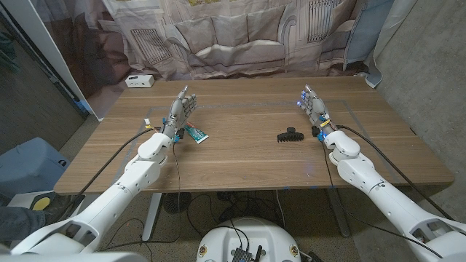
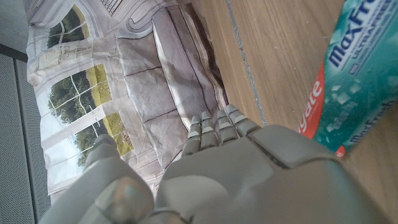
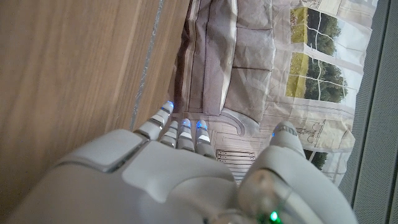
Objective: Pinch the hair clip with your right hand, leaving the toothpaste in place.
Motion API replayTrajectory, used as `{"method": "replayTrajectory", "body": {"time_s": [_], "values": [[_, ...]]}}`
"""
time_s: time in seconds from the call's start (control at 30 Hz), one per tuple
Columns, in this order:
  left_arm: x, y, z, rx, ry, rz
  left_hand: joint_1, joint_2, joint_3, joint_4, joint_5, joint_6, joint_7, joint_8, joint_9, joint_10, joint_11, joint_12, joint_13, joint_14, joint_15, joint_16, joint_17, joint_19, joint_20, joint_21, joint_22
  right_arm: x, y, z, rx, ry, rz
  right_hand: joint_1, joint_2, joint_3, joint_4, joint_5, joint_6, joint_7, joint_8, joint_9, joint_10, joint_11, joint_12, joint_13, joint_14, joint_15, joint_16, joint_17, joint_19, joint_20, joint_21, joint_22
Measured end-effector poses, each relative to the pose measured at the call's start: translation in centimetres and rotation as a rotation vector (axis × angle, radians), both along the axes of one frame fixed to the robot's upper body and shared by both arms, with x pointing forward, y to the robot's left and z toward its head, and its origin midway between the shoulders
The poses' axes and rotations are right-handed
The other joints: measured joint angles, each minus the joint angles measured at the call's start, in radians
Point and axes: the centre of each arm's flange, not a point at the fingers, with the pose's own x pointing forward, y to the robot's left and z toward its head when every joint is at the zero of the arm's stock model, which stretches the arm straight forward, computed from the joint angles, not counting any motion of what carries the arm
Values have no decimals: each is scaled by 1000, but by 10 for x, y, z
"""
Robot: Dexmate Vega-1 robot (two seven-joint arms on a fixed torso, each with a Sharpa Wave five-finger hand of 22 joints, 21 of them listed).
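Note:
A black hair clip [image 1: 290, 135] lies on the wooden table [image 1: 247, 164], right of the middle. My right hand [image 1: 313, 108] stands a short way to its right, fingers spread and pointing away from me, holding nothing. A teal and red toothpaste tube [image 1: 194, 133] lies left of the middle, right next to my left hand [image 1: 180, 110], which is also raised with fingers apart and empty. In the left wrist view the toothpaste tube [image 2: 357, 81] lies on the wood beside my left hand [image 2: 236, 180]. The right wrist view has my right hand [image 3: 180, 174] over bare wood.
A small white box [image 1: 139, 81] sits at the table's far left corner. A printed backdrop of a sofa [image 1: 233, 36] hangs behind the far edge. Black cables run along both arms. A blue bin [image 1: 25, 164] stands on the floor at the left.

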Motion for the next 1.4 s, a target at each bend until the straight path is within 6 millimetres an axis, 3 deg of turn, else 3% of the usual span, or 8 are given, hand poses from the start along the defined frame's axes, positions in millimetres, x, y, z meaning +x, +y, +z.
{"method": "replayTrajectory", "body": {"time_s": [0.17, 0.27, 0.37, 0.47, 0.73, 0.83, 1.07, 1.4], "values": [[-1, 0, 1, -3, -9, 2, 7, 7, 0, 0, 0, 0, 0, 0, 0, 0, 0, 0, 0, 0, 0, 0, 0, -4, 4, 0, 0, -6, 1, 1, -2, -10, 7, 0, 0, 0, 0, 0, 4, -4, 0, 0, 0, 0, 0, 0, 0, 0, 0, 0, 4, 4, 0, 0], [-16, 3, 1, 14, -32, -6, 7, 7, 4, -4, 0, 0, 0, 0, 0, 0, 0, 0, 0, 0, 0, 0, 0, -4, 4, 0, 0, -13, -1, 6, 2, -44, -14, 2, 2, 1, 0, 0, 17, -6, 4, 0, 14, -3, 0, 0, 0, 0, 0, 0, 15, 4, 0, 0], [-19, 4, 3, 17, -43, -6, 7, 7, 4, -4, 0, 0, 0, 0, 0, 0, 0, 0, 0, 0, 0, 0, 0, -4, 3, 0, 0, -19, 1, 7, 3, -58, -11, 27, 27, 21, -2, 4, 25, -15, 4, 4, 28, -17, 0, 0, 16, -10, 4, 0, 27, -2, 1, 0], [-26, 8, 3, 26, -62, -6, 15, 15, 6, -6, 0, 6, 1, 0, 0, 7, -7, 0, 0, 7, -8, 0, 0, -3, 4, 0, 0, -26, 1, 9, 4, -78, -20, 35, 35, 25, -6, 4, 24, -22, 4, 5, 29, -18, 0, 0, 22, -11, 4, 0, 38, 2, 7, -1], [-36, 17, 5, 51, -84, -18, 14, 15, 8, -9, 0, 15, 4, 8, 0, 18, -7, 0, 0, 10, -8, 0, 0, 6, 13, 0, 0, -44, 5, 12, -12, -119, -45, 42, 29, 32, -12, 4, 38, -34, 4, 5, 50, -29, 0, 0, 52, -8, 8, 0, 71, 2, 7, -3], [-39, 20, 6, 59, -86, -21, 15, 15, 8, -9, 0, 14, 4, 8, 0, 18, -7, 0, 0, 14, -4, 0, 0, 6, 13, 0, 0, -50, 6, 11, -21, -132, -54, 54, 28, 32, -12, 4, 60, -41, 15, 5, 67, -31, 6, 0, 72, -11, 12, -2, 91, 5, 15, -3], [-44, 25, 9, 83, -86, -31, 28, 11, 12, -12, 0, 14, 4, 8, 0, 18, -7, 0, 0, 20, -9, 0, 0, 6, 13, 0, 0, -61, 8, 11, -19, -159, -45, 59, 22, 32, -12, 4, 121, -34, 30, 9, 112, -3, 16, 0, 94, 1, 12, 0, 109, 16, 15, -3], [-45, 23, 13, 105, -78, -37, 30, 9, 12, -12, 0, 34, 6, 8, 0, 29, -4, 0, 0, 30, -9, 0, 0, 14, 21, 0, 0, -73, 3, 10, -35, -182, -38, 92, 8, 41, -22, 4, 146, -39, 30, 9, 165, -43, 22, 5, 123, 4, 12, 0, 127, 27, 15, -3]]}}
